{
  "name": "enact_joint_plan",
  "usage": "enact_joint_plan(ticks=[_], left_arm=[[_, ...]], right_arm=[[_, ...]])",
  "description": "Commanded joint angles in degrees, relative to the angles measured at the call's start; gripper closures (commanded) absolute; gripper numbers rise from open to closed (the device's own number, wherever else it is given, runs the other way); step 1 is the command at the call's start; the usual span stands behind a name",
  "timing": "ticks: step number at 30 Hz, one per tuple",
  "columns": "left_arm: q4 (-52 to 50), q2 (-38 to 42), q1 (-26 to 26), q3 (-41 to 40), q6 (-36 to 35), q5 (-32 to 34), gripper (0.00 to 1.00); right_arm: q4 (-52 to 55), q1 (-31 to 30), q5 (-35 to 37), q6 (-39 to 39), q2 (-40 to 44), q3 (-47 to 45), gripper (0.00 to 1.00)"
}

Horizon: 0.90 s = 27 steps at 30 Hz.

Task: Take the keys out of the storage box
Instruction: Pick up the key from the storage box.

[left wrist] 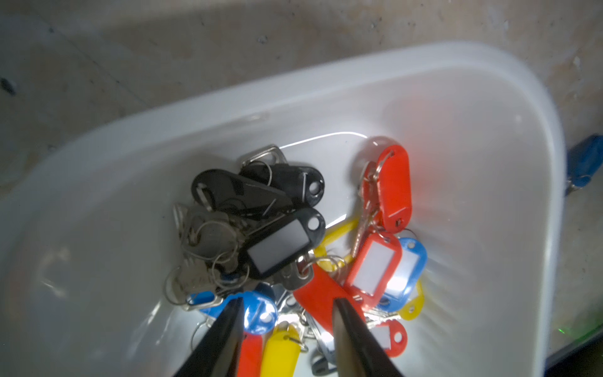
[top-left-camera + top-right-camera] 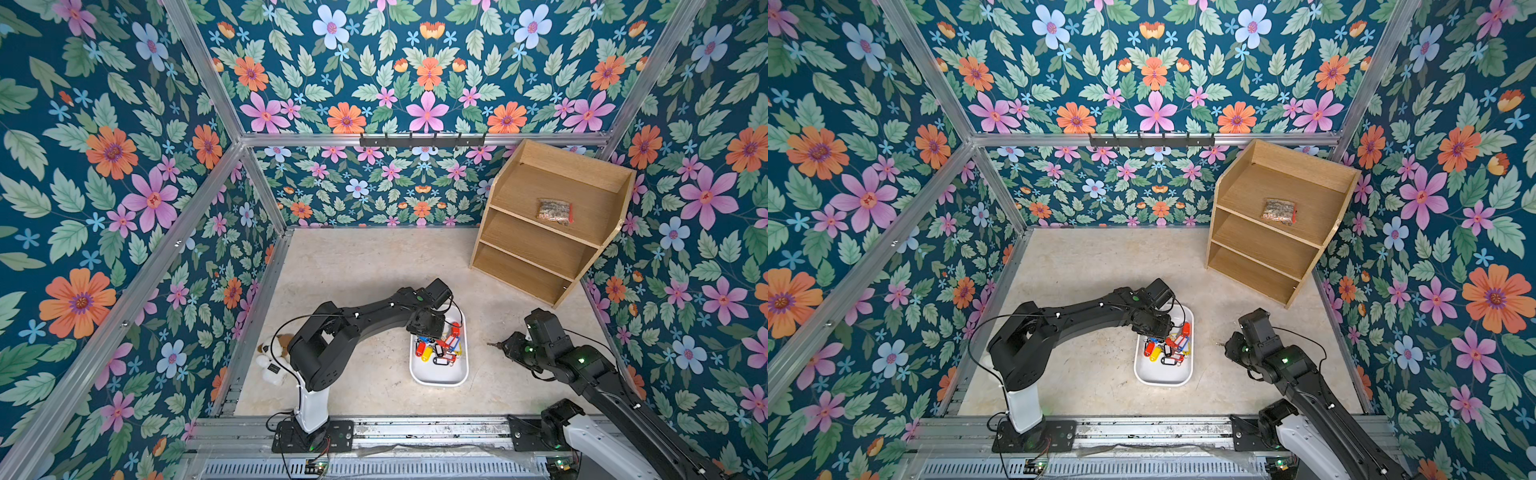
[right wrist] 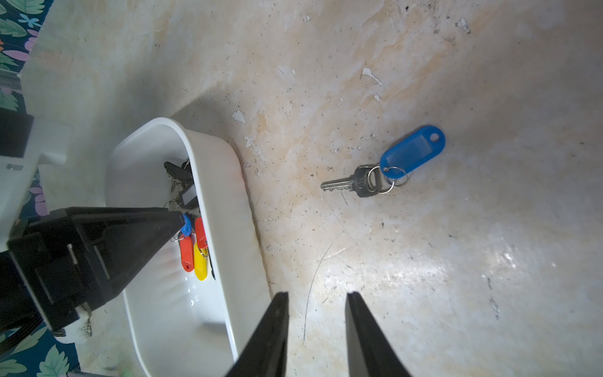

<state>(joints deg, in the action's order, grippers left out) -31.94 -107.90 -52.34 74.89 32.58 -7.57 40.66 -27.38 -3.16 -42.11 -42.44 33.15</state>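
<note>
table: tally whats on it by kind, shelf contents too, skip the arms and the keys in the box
white storage box: 1
wooden shelf unit: 1
clear bag of brownish bits: 1
plush dog: 1
blue-tagged key: 1
total: 5

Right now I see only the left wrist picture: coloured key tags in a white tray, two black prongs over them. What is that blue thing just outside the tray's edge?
Observer: A key with a blue tag, lying flat on the table, apart from the storage box.
Operator: Is the other arm holding anything?
Observer: No. The right gripper hangs open and empty over the table beside the box.
Operator: Anything else in the room?
Observer: A wooden shelf unit in the far corner, with a clear bag on its top shelf.
</note>
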Motion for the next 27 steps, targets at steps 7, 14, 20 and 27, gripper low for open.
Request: enact_joint_plan(ticks=[7, 14, 20, 27], left_arm=[[1.4, 0.6, -2.0, -0.7, 5.1, 0.5, 0.51], [7.1, 5.9, -4.5, -5.7, 20.0, 3.5, 0.46], [15.4, 12.2, -4.7, -15.9, 36.4, 5.5, 0.45], [19.1, 9.1, -4.6, -16.4, 43.0, 2.7, 0.47]], right_arm=[[-0.3, -0.1, -0.4, 0.2, -0.6, 0.2, 0.66], [-0.7, -0.1, -0.7, 0.5, -0.8, 0.3, 0.66], [-1.0, -0.1, -1.0, 0.6, -0.3, -0.1, 0.66], [-1.4, -0.1, -1.4, 0.4, 1.0, -0.8, 0.66]])
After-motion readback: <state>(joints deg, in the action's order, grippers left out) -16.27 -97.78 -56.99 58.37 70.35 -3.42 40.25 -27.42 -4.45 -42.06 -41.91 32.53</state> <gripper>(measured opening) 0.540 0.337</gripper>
